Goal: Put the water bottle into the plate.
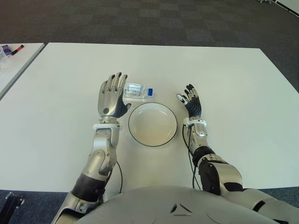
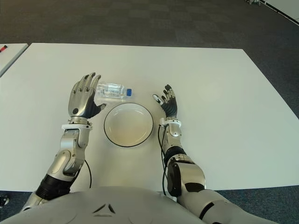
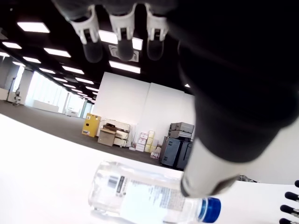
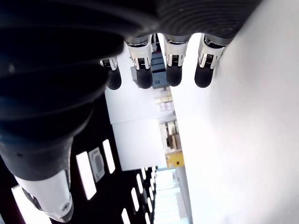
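Left hand (image 1: 111, 97): hovering open, fingers extended, just left of the water bottle (image 1: 137, 90). Bottle lying on its side on the white table (image 1: 233, 88), just behind the plate (image 1: 153, 124). Right hand (image 1: 191, 103): sitting open beside the plate's right.

Colours only:
- My left hand (image 1: 111, 97): metallic silver-grey back and fingers, black palm and thumb base, white wrist cuff.
- Water bottle (image 1: 137, 90) just past my left fingertips: clear plastic, white label with small dark print, blue cap.
- Plate (image 1: 153, 124) between my hands: cream-white inside, thin dark rim.
- My right hand (image 1: 191, 103): mostly black, fingers white and grey, tipped black, white cuff.
- Table (image 1: 233, 93) under both hands: plain white, no pattern.
- Floor (image 1: 154, 21) far beyond my hands: dark grey carpet, checkered tile pattern.
- Marker (image 1: 17, 49) far off my left side: red and black.
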Controlling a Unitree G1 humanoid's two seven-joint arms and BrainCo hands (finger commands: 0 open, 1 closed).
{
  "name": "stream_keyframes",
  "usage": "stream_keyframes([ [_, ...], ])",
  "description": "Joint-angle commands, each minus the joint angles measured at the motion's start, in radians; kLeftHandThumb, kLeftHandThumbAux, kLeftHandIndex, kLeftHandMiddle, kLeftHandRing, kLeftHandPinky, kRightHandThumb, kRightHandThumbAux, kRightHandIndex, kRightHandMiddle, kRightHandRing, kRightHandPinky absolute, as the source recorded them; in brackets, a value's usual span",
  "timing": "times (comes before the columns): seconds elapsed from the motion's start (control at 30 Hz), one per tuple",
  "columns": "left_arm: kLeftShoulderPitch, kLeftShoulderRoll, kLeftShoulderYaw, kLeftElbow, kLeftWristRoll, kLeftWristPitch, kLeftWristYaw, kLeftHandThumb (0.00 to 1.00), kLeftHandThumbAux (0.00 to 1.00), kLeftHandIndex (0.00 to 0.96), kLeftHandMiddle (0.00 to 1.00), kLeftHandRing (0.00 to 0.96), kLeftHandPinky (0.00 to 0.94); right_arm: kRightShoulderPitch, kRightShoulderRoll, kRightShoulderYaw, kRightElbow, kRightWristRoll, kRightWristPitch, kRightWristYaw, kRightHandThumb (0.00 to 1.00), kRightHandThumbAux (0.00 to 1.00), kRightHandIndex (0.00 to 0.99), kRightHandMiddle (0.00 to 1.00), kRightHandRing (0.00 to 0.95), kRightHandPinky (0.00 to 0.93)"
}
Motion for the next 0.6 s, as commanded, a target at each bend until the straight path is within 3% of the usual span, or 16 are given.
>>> stream_keyframes([
  [0.03,-0.048,0.015,-0.001,0.046,-0.028,-0.006,-0.028,0.094,0.912,0.000,0.000,0.000,0.015,0.057,0.014,0.003,0.049,-0.008,0.041,-0.009,0.066,0.718,0.070,0.061,0.045,0.086],
  [0.2,-0.124,0.027,0.005,0.124,-0.066,-0.020,-0.031,0.133,0.901,0.000,0.000,0.000,0.011,0.056,0.014,0.004,0.052,-0.007,0.041,-0.011,0.069,0.715,0.073,0.063,0.047,0.088],
  [0.33,-0.218,0.063,0.007,0.234,-0.124,-0.080,-0.030,0.184,0.886,0.000,0.000,0.000,0.009,0.055,0.016,0.002,0.053,-0.004,0.038,-0.008,0.070,0.716,0.075,0.064,0.047,0.086],
  [0.6,-0.307,0.138,0.000,0.268,-0.196,-0.165,-0.081,0.389,0.808,0.000,0.000,0.000,0.039,0.055,0.019,0.002,0.055,-0.004,0.035,-0.011,0.069,0.713,0.076,0.060,0.043,0.084],
])
